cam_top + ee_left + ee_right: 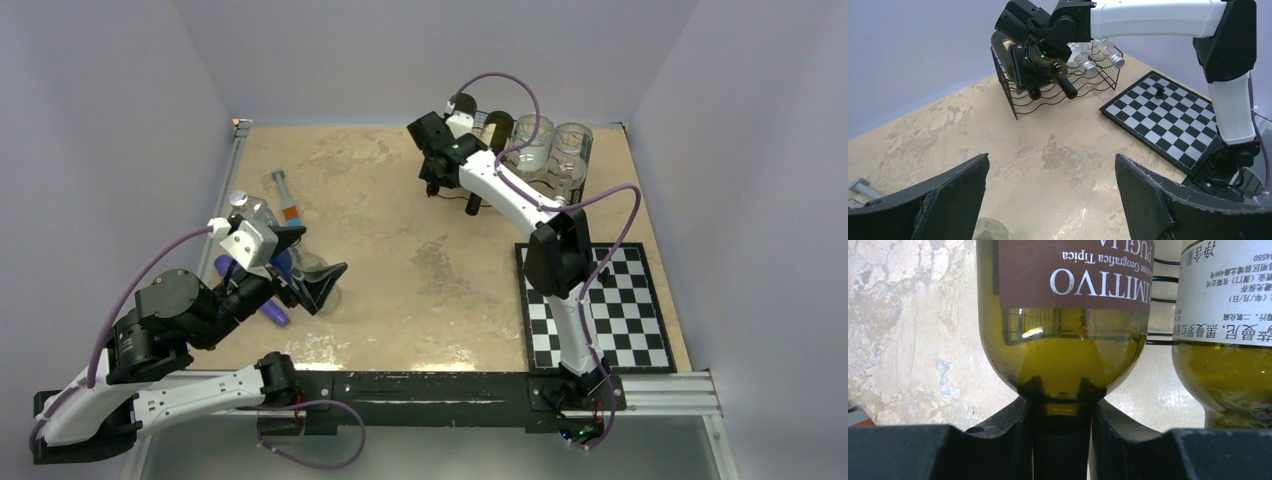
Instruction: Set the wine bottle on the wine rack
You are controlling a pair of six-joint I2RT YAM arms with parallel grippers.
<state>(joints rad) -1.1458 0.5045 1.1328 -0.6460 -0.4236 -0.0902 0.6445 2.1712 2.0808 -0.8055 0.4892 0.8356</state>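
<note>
Your right gripper [1062, 412] has its fingers clamped on the neck of the wine bottle [1063, 350]. One dark finger presses on each side of the neck, just below the shoulder. From those fingers the olive-green body with its brown label stretches straight away. Just off the right finger's side lies a second green bottle [1228, 365] with a white label, close beside the held one. Thin black wires of the wine rack [1005, 80] show in the gap between the two. Off the left finger's side you see only bare table [908, 330]. So the held bottle sits at the rack's end, but you cannot tell whether it rests on the wires.

Your left gripper [1050, 157] has its fingers spread wide apart with nothing between them. It hangs above the tan tabletop. The rack stands well beyond the fingertips, and the chessboard [1168, 120] lies ahead off the right finger's side.
</note>
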